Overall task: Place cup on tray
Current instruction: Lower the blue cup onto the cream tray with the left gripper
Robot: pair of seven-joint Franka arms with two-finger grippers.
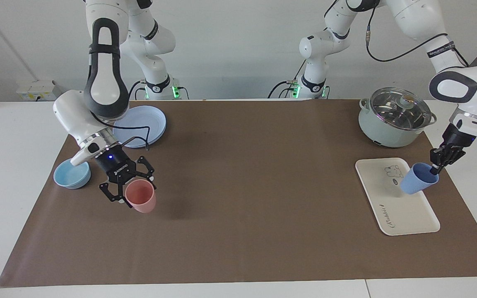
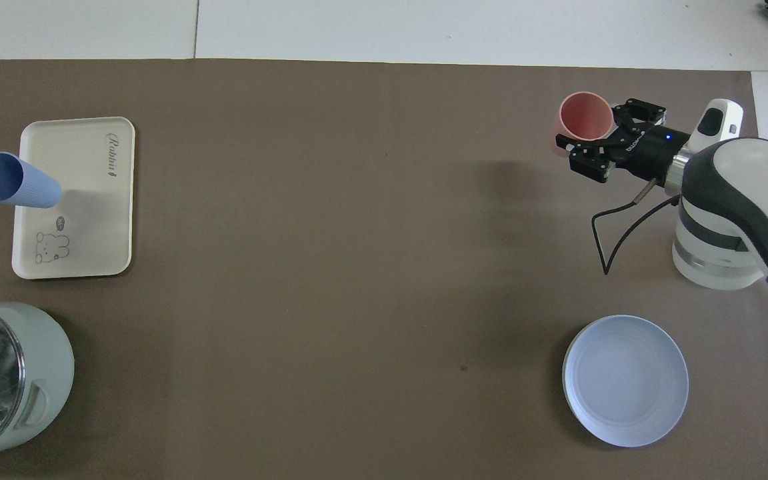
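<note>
The cup [image 1: 418,179] is a small periwinkle-blue tumbler with no handle, tapered toward its base, with fine ribbing on its lower wall; it hangs tilted, its open mouth turned up toward the left arm's end of the bench and its base pointing down over the tray [image 1: 404,211]. The left pincer [image 1: 436,167] is clamped on the cup's rim, one finger inside the mouth, holding it over the tray's edge at the left arm's end; whether the base touches the tray cannot be told. The tray is a flat cream-white rectangle with rounded corners, lying on the brown mat [image 1: 255,186], a small bear drawing at its end nearer the robots and cursive script at its other end, just beside a pale-green pot [image 1: 393,120] with a glass lid. The right pincer [image 1: 133,194] is closed around a pink cup [image 1: 140,196] over the mat, near a light-blue bowl [image 1: 71,174] and a round blue plate [image 1: 141,130]
</note>
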